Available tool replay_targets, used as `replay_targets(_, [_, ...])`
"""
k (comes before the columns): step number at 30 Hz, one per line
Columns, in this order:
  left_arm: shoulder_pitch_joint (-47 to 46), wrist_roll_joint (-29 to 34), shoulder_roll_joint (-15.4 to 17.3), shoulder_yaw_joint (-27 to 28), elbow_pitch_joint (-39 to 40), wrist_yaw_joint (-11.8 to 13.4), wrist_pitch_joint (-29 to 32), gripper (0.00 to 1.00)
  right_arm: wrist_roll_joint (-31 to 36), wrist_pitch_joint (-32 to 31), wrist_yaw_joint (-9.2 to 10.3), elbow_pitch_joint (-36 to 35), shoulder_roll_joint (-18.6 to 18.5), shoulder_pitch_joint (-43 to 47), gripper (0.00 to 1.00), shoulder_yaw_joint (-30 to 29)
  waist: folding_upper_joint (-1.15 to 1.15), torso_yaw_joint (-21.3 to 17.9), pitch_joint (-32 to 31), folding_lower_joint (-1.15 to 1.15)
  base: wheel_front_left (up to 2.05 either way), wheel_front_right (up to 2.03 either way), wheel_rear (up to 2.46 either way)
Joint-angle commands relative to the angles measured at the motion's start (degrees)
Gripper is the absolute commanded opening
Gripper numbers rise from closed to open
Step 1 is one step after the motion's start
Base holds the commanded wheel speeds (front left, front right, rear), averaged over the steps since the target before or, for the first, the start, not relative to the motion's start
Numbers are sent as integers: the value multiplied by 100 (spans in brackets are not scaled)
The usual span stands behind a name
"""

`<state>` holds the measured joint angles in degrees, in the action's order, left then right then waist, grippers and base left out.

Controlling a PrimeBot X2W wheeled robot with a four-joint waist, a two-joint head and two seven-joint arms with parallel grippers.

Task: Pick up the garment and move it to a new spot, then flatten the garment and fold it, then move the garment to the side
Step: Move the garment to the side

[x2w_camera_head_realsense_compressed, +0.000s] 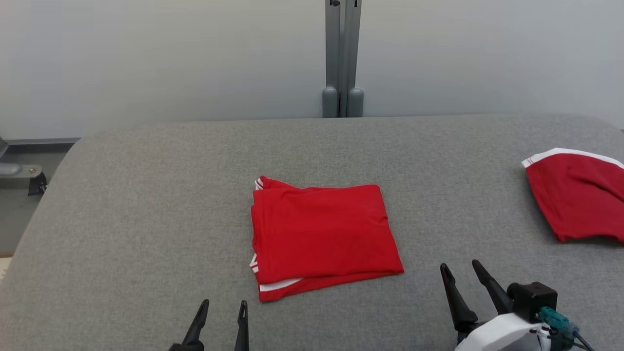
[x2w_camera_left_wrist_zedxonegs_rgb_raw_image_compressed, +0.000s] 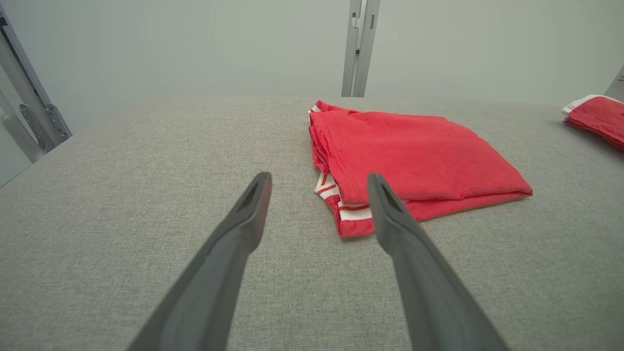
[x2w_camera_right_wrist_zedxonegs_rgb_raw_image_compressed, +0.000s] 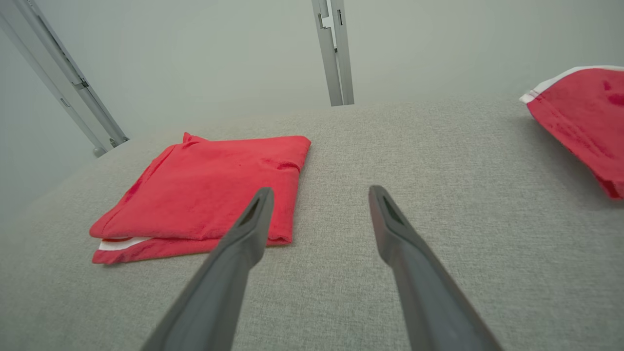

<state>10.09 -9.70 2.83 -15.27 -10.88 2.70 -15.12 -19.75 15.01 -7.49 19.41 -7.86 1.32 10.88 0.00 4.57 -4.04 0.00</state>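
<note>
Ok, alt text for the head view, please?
A folded red garment lies centred on a grey table. The left gripper and right gripper, both open and empty, sit near its front edge. A second red garment lies far right.

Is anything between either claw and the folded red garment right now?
Nothing visible. Bare grey surface lies between the folded red garment and both the left claw and right claw, which are open. A second red garment sits far right, off both paths.
</note>
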Motion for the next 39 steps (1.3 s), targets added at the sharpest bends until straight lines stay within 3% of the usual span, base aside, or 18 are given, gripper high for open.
replay_targets(1, [-130, 2, 14, -31, 24, -4, 0, 100, -86, 20, -1, 114, -44, -174, 100, 57, 0, 83, 124, 0, 0, 0, 0])
replay_targets(9, [-306, -29, 14, -226, -3, -8, 0, 100, -1229, -59, -1, 944, -320, -1174, 100, 696, 0, 288, 407, 0, 0, 0, 0])
replay_targets(19, [-687, -127, 14, -515, 40, 31, 1, 100, -2894, -1219, -1, 1715, -906, -2540, 100, 1477, 0, 654, 950, 0, 0, 0, 0])
replay_targets(31, [-1020, -282, 13, -767, 24, 145, 1, 100, -3664, -1692, -1, 2234, -1160, -3273, 100, 2294, 0, 938, 1385, 0, 0, 0, 0])
replay_targets(32, [-1036, -291, 13, -781, 26, 150, 1, 100, -3719, -1695, -1, 2263, -1160, -3297, 84, 2381, 0, 945, 1406, 0, 0, 0, 0])
replay_targets(34, [-1064, -301, 13, -799, 29, 164, 1, 100, -3784, -1655, -1, 2295, -1184, -3345, 0, 2534, 0, 948, 1438, 0, 0, 0, 0])
replay_targets(39, [-1116, -308, 13, -791, 58, 198, 1, 100, -3814, -1405, 1, 2276, -1395, -3483, 0, 2854, 0, 861, 1493, 0, 0, 0, 0])
